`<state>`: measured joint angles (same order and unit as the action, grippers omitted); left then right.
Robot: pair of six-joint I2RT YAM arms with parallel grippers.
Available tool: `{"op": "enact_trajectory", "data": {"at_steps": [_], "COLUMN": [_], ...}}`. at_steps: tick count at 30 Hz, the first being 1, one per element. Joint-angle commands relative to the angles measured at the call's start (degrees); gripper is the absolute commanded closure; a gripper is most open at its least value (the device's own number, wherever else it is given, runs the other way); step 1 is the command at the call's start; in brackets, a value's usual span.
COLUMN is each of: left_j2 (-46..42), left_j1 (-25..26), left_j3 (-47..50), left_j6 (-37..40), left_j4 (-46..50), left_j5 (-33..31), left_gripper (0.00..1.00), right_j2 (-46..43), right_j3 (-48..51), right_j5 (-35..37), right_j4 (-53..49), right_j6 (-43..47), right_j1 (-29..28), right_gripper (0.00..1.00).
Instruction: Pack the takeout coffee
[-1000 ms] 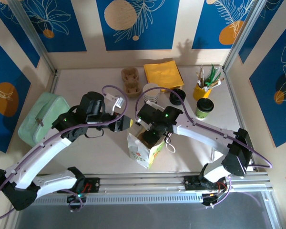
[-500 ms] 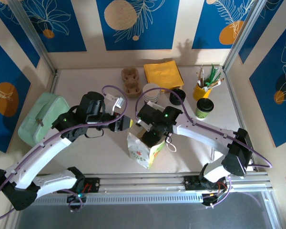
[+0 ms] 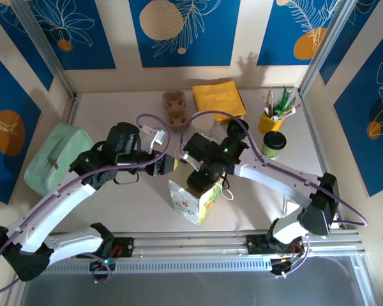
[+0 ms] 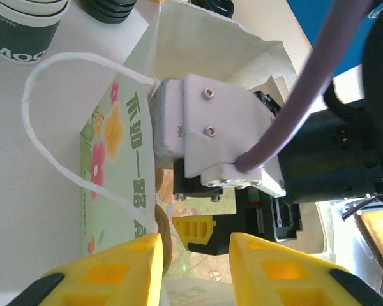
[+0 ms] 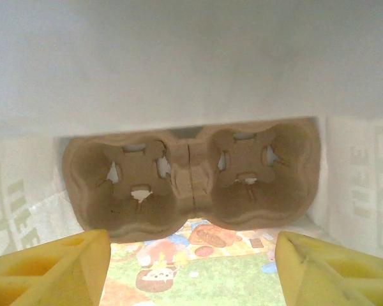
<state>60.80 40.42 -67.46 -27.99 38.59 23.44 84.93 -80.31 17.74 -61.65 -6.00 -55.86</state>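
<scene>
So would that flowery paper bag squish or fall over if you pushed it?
Probably squishy: the paper bag has thin, bent walls. It likely tips easily, since it stands tall and looks light. The cardboard cup carrier inside may stiffen it a little.

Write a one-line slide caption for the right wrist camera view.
Open right gripper peers inside the white paper bag at a two-cup cardboard carrier lying inside.

Left gripper [image 4: 195, 271]: yellow fingers parted.
Just ahead: flower-printed white paper bag [image 4: 121, 153], mouth open.
In bag mouth: right arm's white wrist housing [image 4: 217, 131].
</scene>
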Motion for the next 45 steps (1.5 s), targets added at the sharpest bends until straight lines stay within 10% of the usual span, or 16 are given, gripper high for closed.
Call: {"op": "enact_trajectory", "data": {"at_steps": [1, 31, 45], "left_j2": [-0.5, 16.9, 28.3], "left_j1": [0.3, 5.9, 11.3], "left_j3": [-2.0, -20.7, -28.5], "left_j6": [0.4, 9.8, 11.5], "left_j4": [0.4, 17.4, 21.5], "left_j5": [-0.3, -12.9, -23.3], "left_gripper": [0.67, 0.41, 0.57], "right_j2": [-2.3, -16.7, -20.9], "right_j3": [-2.3, -13.6, -7.1], "right_j5": [-1.0, 0.4, -10.7], "right_j4": [-1.9, -11.5, -9.8], "right_j6": [0.2, -20.7, -23.5], "right_j1": [-0.2, 6.8, 20.0], "right_gripper": [0.29, 0.27, 0.27]}}
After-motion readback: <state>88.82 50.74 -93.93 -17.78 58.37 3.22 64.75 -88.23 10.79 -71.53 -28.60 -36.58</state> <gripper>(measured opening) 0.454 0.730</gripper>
